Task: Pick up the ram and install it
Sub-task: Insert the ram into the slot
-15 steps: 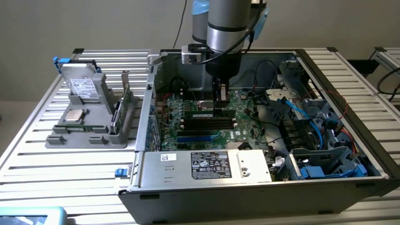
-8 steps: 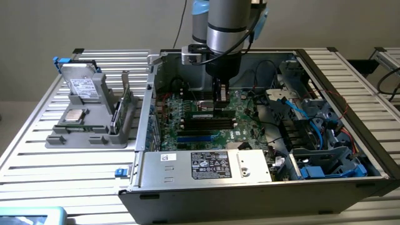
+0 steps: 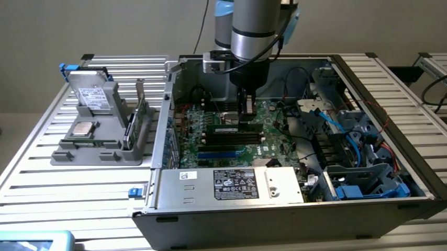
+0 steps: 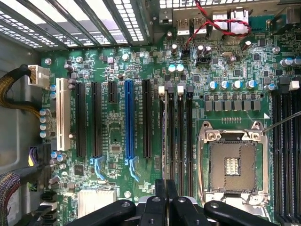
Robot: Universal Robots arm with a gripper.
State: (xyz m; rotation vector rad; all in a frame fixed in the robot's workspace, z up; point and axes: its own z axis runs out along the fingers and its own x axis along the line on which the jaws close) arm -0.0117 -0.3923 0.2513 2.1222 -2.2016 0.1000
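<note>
You have the ram (image 3: 236,128) pinched

Inside the computer case (image 3: 293,222), over the motherboard (image 4: 117,136), your gripper (image 3: 246,120) has its nearly closed jaws on the ram's top edge, directly beneath them. It looks light, stiff and fragile: hold the edges, not the chips.

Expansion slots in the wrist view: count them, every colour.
6: white slot near the board's edge, then two long black slots, short black slot, blue slot, last black slot. None seems hidden.

Exterior oblique, wrist overhead; shared motherboard (image 3: 272,130) (image 4: 115,136)
</note>
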